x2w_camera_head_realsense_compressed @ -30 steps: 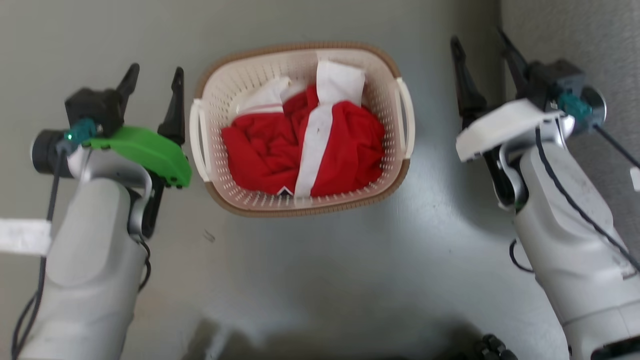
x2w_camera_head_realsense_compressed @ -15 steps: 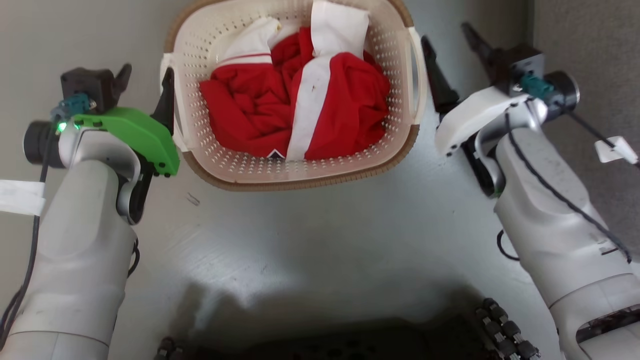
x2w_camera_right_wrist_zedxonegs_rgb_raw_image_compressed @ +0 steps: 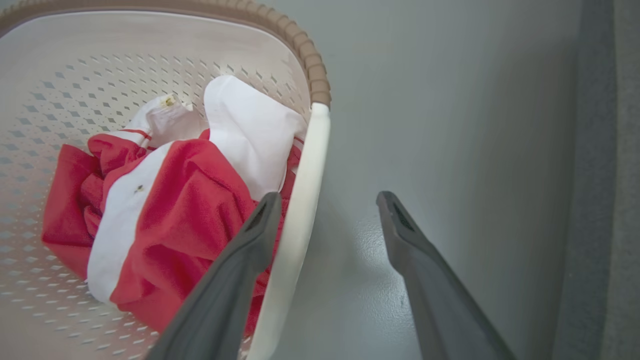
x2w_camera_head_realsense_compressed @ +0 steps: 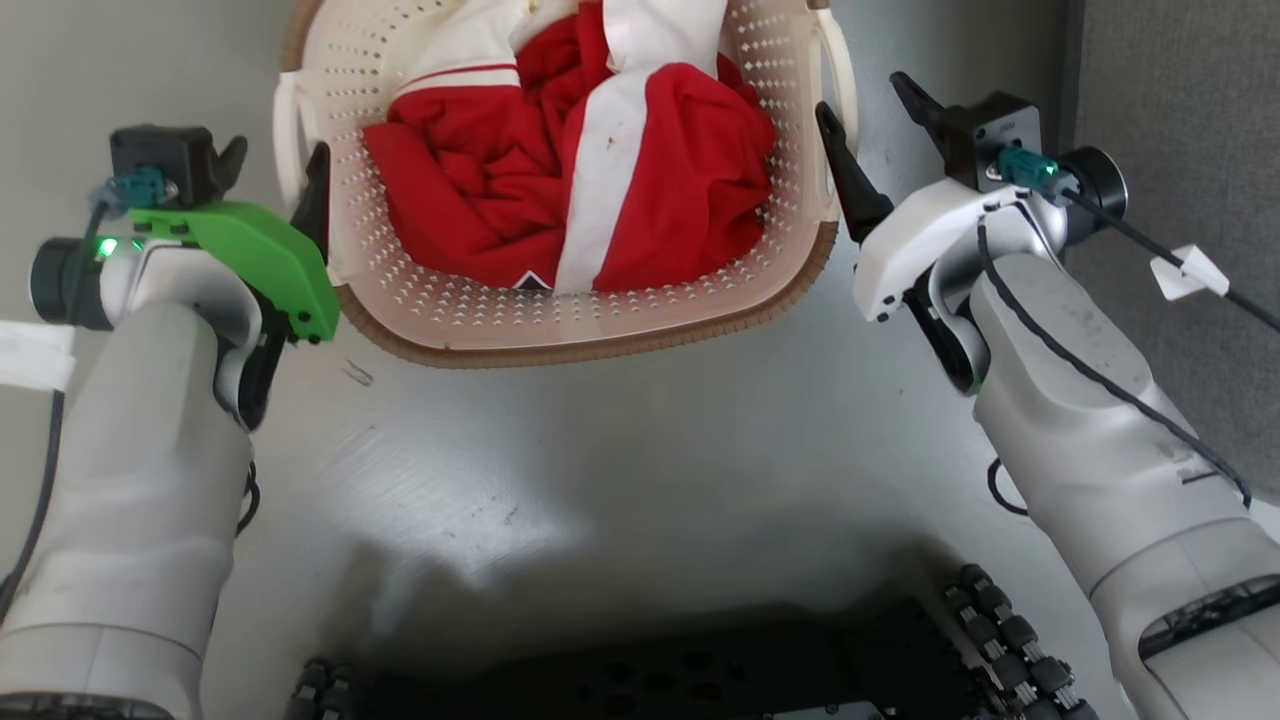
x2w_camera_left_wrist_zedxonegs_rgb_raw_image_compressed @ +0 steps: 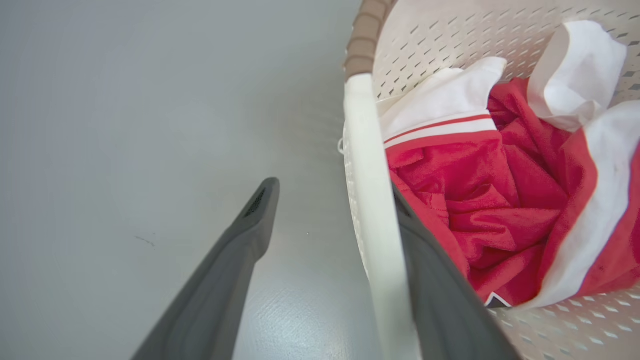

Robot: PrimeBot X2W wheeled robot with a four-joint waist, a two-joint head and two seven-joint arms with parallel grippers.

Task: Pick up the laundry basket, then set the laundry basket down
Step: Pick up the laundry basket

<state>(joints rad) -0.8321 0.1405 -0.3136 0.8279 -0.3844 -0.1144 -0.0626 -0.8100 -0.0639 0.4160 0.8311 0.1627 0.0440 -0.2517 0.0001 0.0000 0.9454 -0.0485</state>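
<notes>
The laundry basket is cream-white with perforated walls and a brown rim, and it sits on the grey floor at the top middle of the head view. A crumpled red and white garment lies inside it. My left gripper is open and straddles the basket's left loop handle. In the left wrist view that handle runs between the fingers, with the inner finger behind it. My right gripper is open astride the right handle. The right wrist view shows this handle between the two fingers.
My dark wheeled base fills the bottom edge of the head view. A darker grey strip runs along the right side of the floor. A piece of white tape lies at the far left.
The head camera has dropped closer, so the basket looks larger and higher. Both open grippers have moved inward from beside the basket to straddle its side handles.
</notes>
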